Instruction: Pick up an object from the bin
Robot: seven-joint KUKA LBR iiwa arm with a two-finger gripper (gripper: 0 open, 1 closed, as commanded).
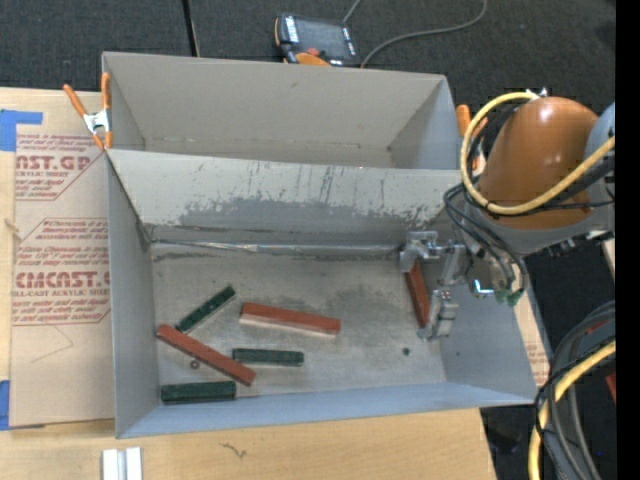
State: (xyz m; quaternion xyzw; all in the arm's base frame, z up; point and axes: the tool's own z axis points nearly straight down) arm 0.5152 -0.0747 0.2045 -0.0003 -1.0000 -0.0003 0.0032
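Frontmost, a dark green stick [198, 392] is seen; the gripper [437, 313] is set beside a red-brown stick [417, 294], jaws' closure cannot be told; grip must be confirmed before lifting

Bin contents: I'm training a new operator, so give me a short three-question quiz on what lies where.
1. How many green sticks lie in the bin?
2. True or false: the gripper is at the bin's left wall.
3. What is right beside the gripper? A) a red-brown stick B) a green stick C) a blue ball

Key: 1) three; 2) false, it is at the right side; 3) A.
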